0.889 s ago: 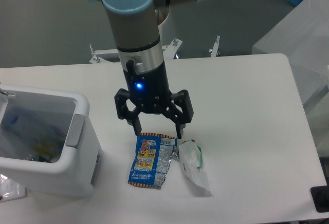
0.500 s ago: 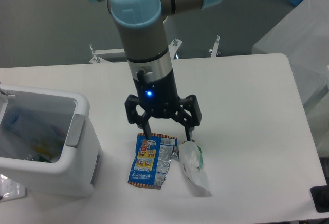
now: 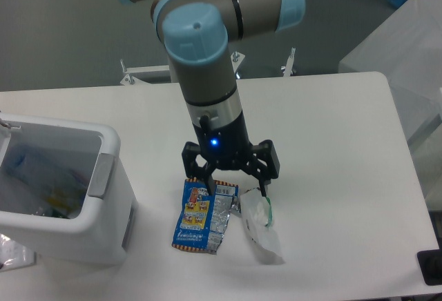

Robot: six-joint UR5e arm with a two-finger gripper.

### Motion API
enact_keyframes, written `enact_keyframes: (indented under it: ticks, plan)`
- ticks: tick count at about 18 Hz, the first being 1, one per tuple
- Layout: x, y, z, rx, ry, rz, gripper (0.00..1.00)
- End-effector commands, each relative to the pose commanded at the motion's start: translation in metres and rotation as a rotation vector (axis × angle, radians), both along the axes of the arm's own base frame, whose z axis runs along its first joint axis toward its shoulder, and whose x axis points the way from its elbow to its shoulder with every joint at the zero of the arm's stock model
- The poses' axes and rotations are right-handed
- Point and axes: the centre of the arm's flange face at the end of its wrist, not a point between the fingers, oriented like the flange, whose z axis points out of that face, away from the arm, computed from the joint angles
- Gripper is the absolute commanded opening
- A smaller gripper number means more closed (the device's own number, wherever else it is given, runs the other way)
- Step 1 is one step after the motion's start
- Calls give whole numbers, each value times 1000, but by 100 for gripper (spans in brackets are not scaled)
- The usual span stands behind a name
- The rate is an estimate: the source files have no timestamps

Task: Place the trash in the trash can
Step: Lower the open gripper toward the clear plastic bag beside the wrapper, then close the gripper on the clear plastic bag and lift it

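A flat blue-and-yellow snack packet (image 3: 199,218) with silver foil showing lies on the white table, front of centre. Just right of it lies a crumpled clear-white wrapper (image 3: 257,219) with green bits. My gripper (image 3: 235,193) hangs open directly above the gap between the two, its left fingertip over the packet's top edge and its right fingertip at the wrapper's top. Nothing is held between the fingers. The white trash can (image 3: 103,211) stands at the left, with a grey handle panel on its right side and some litter inside.
The table's front edge runs just below the packet and wrapper. A black object (image 3: 431,266) sits at the front right corner. Metal brackets (image 3: 138,73) stand at the table's far edge behind the arm.
The arm has moved right and downward, bringing the open gripper from above the packet's top edge to a point still well above the packet and wrapper. The trash has not moved.
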Motion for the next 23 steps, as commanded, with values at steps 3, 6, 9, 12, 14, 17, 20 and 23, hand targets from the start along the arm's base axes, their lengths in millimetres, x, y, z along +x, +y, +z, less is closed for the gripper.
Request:
enact_keyframes:
  ticks: [3, 6, 9, 12, 14, 17, 20, 23]
  plan:
    - [4, -8, -60, -72, -82, 32, 100]
    - [-3, -17, -76, -70, -123, 102, 100]
    - [-12, -18, -100, -79, -160, 182, 100]
    - [-20, -17, -125, -96, -188, 237, 100]
    - [-25, -18, -139, -111, -203, 247, 100]
    - [-26, -16, -149, -124, -209, 245, 100]
    - [-30, -12, -154, -125, -211, 242, 100]
    - [-34, -9, -160, -123, -204, 240, 100]
